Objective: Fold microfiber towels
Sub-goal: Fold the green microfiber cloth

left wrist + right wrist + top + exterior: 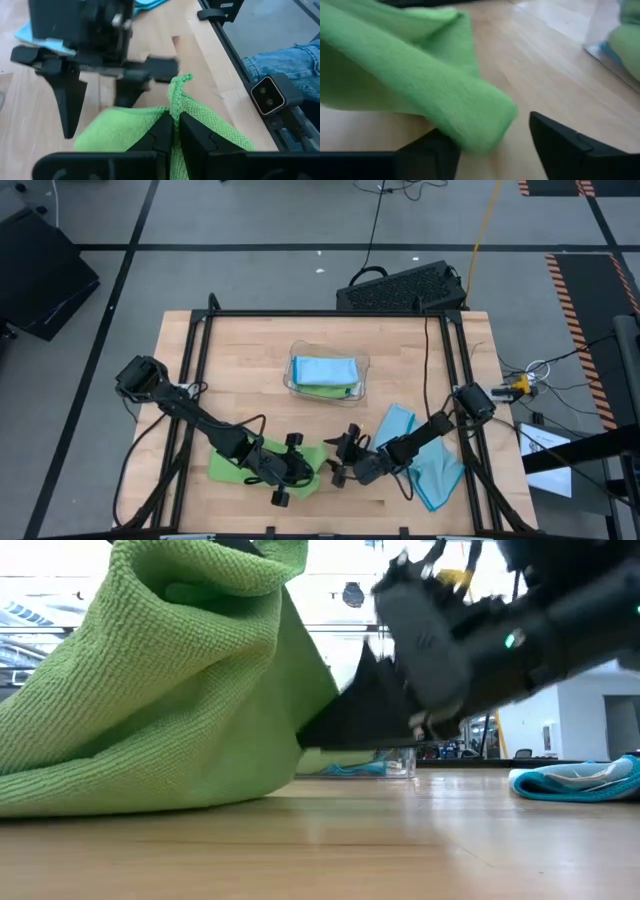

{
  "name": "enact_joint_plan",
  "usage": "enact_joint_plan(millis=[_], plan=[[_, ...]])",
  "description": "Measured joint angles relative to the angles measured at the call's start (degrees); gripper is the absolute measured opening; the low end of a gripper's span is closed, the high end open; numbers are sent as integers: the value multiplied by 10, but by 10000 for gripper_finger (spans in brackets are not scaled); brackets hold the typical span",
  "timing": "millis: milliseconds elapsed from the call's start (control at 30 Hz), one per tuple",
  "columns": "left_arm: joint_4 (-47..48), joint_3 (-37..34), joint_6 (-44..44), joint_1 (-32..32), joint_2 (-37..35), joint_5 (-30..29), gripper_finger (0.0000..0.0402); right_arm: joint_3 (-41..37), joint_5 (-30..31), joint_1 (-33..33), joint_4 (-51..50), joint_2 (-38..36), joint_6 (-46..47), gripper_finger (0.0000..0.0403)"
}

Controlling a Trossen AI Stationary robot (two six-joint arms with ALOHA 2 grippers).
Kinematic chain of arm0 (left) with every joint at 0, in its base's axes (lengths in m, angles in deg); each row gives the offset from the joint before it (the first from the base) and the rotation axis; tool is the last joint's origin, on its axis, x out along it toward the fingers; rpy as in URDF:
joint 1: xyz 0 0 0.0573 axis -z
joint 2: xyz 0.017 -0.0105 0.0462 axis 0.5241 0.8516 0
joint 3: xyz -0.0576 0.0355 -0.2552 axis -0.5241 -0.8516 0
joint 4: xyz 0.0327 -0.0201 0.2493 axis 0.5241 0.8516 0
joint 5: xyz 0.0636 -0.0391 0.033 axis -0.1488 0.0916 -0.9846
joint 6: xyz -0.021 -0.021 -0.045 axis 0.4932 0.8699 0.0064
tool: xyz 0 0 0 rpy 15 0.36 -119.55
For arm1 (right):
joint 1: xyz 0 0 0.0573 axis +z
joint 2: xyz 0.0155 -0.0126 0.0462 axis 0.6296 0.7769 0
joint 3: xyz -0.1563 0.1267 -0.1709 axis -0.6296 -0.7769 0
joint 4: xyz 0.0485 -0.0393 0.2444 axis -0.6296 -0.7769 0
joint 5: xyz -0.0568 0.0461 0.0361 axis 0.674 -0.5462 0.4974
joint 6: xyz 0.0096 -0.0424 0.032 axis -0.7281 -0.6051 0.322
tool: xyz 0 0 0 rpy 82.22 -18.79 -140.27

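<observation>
Lime green microfiber fills most of what I see: the green towel [245,463] lies bunched at the near edge of the wooden table [250,360], left of centre, and its looped weave and stitched hem show clearly from my left wrist camera. My left gripper [173,131] has its jaws pressed together on a raised fold of that towel, pinching the hem so a ridge of cloth stands up between the fingers. From the low camera the cloth rises in a tall, slack drape with a rolled upper edge and its lower edge resting on the wood.

My right gripper [342,458] sits just beside the green towel's right edge, jaws spread, with a rolled corner of the cloth lying just ahead of the two fingers and nothing clamped.

A light blue towel [425,457] lies crumpled near the table's right front corner, under the right arm. In the middle of the table the clear plastic tray [363,367] holds a folded blue towel [325,370] on top of a folded green one [340,390].
</observation>
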Motion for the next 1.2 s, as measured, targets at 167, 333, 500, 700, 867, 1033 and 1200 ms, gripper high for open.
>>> enact_joint_plan(millis=[167,333,500,700,867,1033,1200], plan=[[1,0,1,0,0,0,35,0,1,-1,0,7,-10,131],[2,0,1,0,0,5,35,0,0,4,15,6,-48,24],[2,0,1,0,0,5,35,0,-29,5,13,6,-48,12],[8,0,1,0,0,5,35,0,-74,3,-21,-3,-105,3],[4,0,8,0,0,6,35,0,-75,3,-109,-33,-180,2],[-21,0,13,3,0,13,35,0,-44,-5,-163,-53,-355,1],[-35,0,4,8,0,12,35,0,-29,-26,-143,-56,-516,1]])
